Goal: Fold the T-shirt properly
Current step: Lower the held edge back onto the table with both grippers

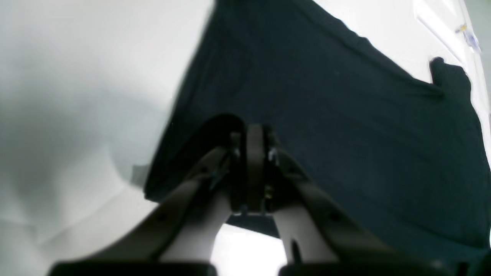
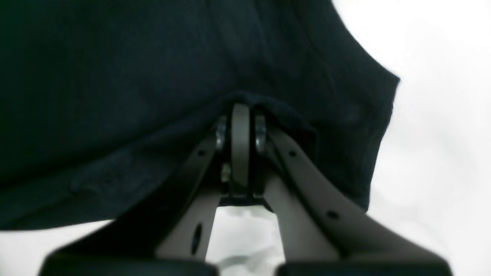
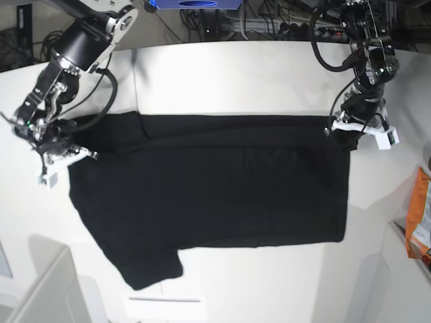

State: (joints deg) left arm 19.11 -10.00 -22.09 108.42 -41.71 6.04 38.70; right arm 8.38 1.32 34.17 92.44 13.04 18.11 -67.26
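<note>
The black T-shirt (image 3: 215,195) lies spread across the white table (image 3: 229,74), with one sleeve (image 3: 151,266) at the front left. Its far edge is folded over into a band. My left gripper (image 3: 347,134), on the right of the base view, is shut on the shirt's right far corner. The left wrist view shows its jaws closed on the cloth (image 1: 255,132), with the shirt (image 1: 326,96) stretching away. My right gripper (image 3: 64,151), on the left, is shut on the shirt's left end. In the right wrist view (image 2: 241,111) its jaws pinch the cloth (image 2: 115,96), which fills most of the frame.
An orange snack bag (image 3: 419,215) lies at the right edge. Cables (image 3: 269,20) run behind the table's far edge. A grey box corner (image 3: 40,289) sits at the front left. A white strip (image 3: 165,301) lies near the front edge.
</note>
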